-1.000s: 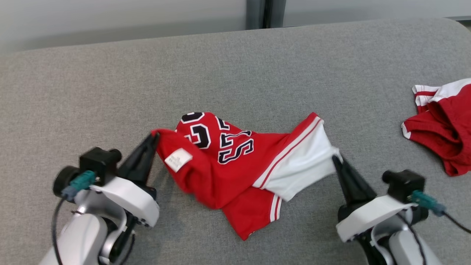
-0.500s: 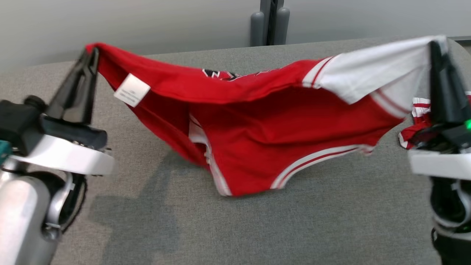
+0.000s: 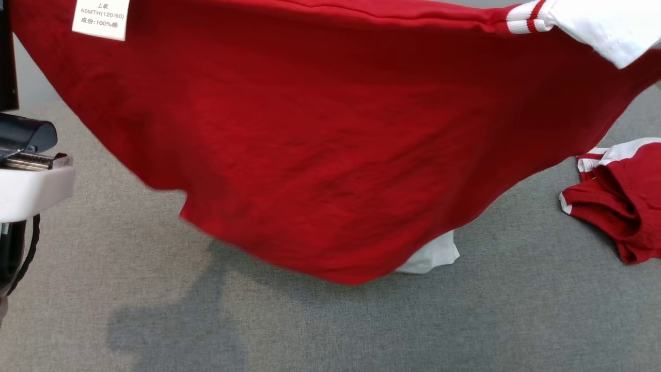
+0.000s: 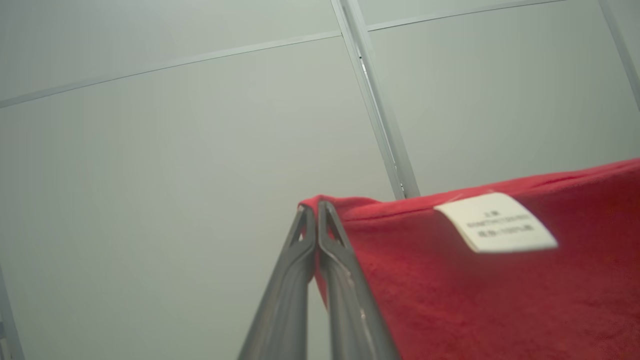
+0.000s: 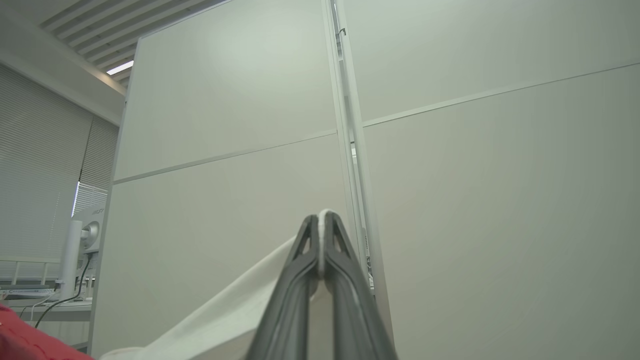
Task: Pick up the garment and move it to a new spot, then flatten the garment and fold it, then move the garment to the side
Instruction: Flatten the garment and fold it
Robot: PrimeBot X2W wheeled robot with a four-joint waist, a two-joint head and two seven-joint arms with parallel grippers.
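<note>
Count: 2 red/white garments, i.e. held garment + rt-side garment. 1 care label. 2 grippers: left gripper, right gripper. 1 grey tabletop. 1 monitor.

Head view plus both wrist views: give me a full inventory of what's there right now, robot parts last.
shirt: 1, red and white, stretched in the air between both jaws, over the table
label: 1, white, on the shirt near its left-held corner
second garment: 1, red with white trim, crumpled on the table at the right
table: 1, grey fabric top, below the shirt
wall panels: several, pale, behind the table
left wrist housing: 1, white and black, left edge of head view
left jaws: 1 pair, dark, shut on the shirt's red corner
right jaws: 1 pair, dark, shut on the shirt's white edge
</note>
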